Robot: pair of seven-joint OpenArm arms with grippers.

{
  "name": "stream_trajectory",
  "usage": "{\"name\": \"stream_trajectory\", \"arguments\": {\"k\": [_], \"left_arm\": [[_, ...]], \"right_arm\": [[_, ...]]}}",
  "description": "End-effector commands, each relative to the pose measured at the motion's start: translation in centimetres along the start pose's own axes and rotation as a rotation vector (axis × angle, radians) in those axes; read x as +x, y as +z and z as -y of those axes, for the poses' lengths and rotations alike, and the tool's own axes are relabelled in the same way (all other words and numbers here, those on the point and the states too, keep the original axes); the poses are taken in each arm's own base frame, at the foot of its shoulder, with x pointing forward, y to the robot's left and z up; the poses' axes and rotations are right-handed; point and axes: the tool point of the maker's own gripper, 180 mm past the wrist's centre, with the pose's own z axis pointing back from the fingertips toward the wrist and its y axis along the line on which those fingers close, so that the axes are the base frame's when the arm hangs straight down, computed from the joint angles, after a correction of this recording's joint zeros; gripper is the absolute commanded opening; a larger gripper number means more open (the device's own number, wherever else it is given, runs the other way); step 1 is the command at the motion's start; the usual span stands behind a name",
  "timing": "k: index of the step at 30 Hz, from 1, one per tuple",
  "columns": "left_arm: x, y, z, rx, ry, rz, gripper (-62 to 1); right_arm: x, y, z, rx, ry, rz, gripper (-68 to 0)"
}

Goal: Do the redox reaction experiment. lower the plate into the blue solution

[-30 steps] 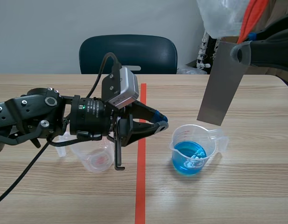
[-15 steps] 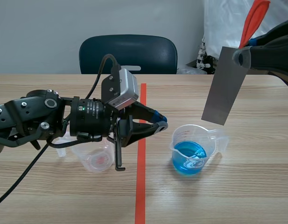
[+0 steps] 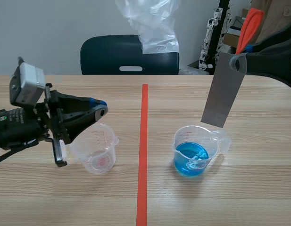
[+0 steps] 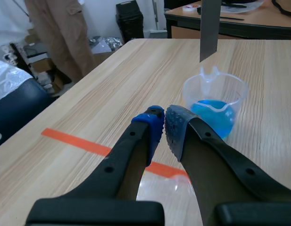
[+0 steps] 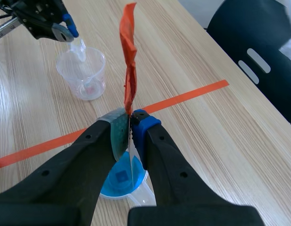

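Plate point(image 3: 224, 89): a flat grey metal sheet with straight edges. It hangs slightly tilted, its lower edge just above the blue cup's rim and clear of the liquid.
Right claw point(image 3: 239, 61): clenched on the plate's top end, where an orange strip point(image 3: 248, 26) sticks up.
Blue cup point(image 3: 198, 149): clear plastic with a spout and blue liquid in its bottom. It stands right of the tape point(image 3: 143, 141) with bare wood all round.
Left claw point(image 3: 99, 111): the blue pads are pressed together on nothing, above the clear cup point(image 3: 95, 149) left of the tape.
Clear cup: ribbed with printed marks, a pinkish trace at its bottom.
Room: the table point(image 3: 183, 202) between the two cups lies open.
Change: the left arm has drawn back from the tape to the left. The plate hangs much where it did.
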Motion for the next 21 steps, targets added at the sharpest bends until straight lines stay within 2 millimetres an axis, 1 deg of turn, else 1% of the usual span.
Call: {"name": "stream_trajectory", "arguments": {"k": [1, 7, 10, 16, 18, 21], "left_arm": [[0.8, 0.8, -0.2, 0.029, 0.005, 0.037, -55.4], [0.8, 5.3, -1.0, 0.164, 0.034, 0.066, -55.4], [0.5, 7.2, -0.8, 0.218, 0.053, 0.069, -55.4], [0.2, 10.6, 0.3, 0.303, 0.089, 0.082, -55.4], [-0.1, 11.3, 0.8, 0.328, 0.103, 0.077, -55.4], [-0.5, 12.1, 2.1, 0.348, 0.128, 0.082, -55.4]], "right_arm": [[1.4, 0.2, 0.5, -0.006, 0.026, 0.03, -67.1], [1.0, -0.3, 0.2, 0.006, 0.035, 0.019, -67.1], [0.8, -0.6, 0.2, 0.008, 0.029, 0.016, -67.1], [0.3, -1.0, 0.7, -0.004, 0.016, 0.021, -67.1], [-0.1, -1.3, 0.8, -0.006, 0.016, 0.016, -67.1], [-0.7, -1.7, 1.1, -0.011, 0.004, 0.007, -67.1]]}}
